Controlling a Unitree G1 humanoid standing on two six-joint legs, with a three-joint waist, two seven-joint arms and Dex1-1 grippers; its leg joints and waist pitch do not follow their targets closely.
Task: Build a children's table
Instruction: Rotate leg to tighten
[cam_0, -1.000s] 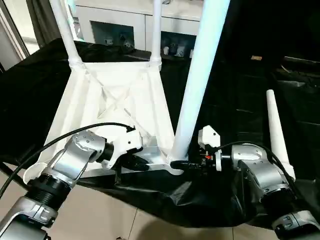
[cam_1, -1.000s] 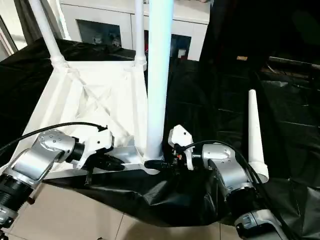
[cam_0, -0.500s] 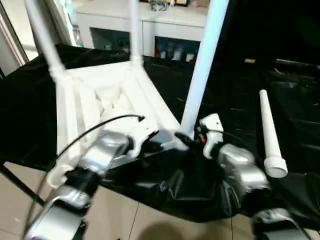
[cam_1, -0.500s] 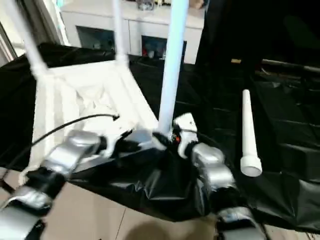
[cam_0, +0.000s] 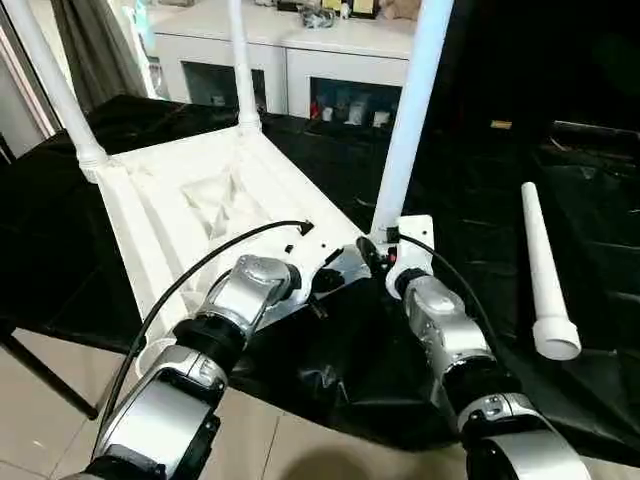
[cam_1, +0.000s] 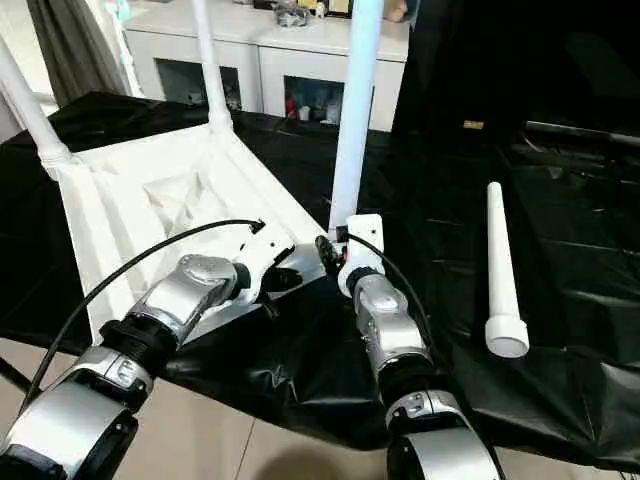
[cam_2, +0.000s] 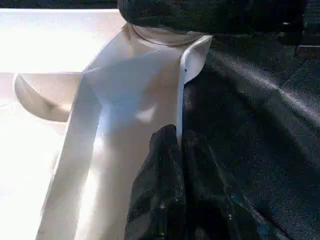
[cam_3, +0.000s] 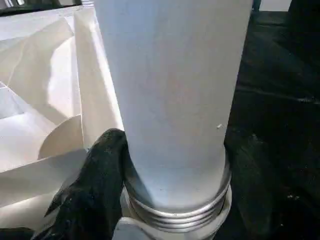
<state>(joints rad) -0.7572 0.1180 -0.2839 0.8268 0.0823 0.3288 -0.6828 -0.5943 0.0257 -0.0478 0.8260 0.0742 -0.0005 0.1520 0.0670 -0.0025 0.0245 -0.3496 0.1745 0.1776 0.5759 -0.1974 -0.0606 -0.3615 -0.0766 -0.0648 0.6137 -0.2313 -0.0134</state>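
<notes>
The white table top (cam_0: 190, 205) lies underside up on the black-draped table. Three white legs stand in its corner sockets: far left (cam_0: 55, 90), back (cam_0: 240, 65) and near right (cam_0: 408, 125). A fourth leg (cam_0: 541, 265) lies loose to the right. My left gripper (cam_0: 330, 282) is shut on the top's thin rim (cam_2: 179, 100) just beside the near-right socket; its fingers (cam_2: 160, 190) pinch that edge. My right gripper (cam_0: 372, 255) is shut around the base of the near-right leg (cam_3: 175, 90), one finger (cam_3: 100, 170) on each side above the silver collar (cam_3: 175, 212).
Black cloth (cam_0: 480, 330) covers the work table and sags over its front edge. A white cabinet (cam_0: 300, 50) stands behind the table. Tiled floor (cam_0: 300, 450) lies below the front edge.
The table top has slid away from the front edge and turned, its near-right corner now farther in. Both grippers moved forward with it, keeping their hold. The loose leg stayed put.
</notes>
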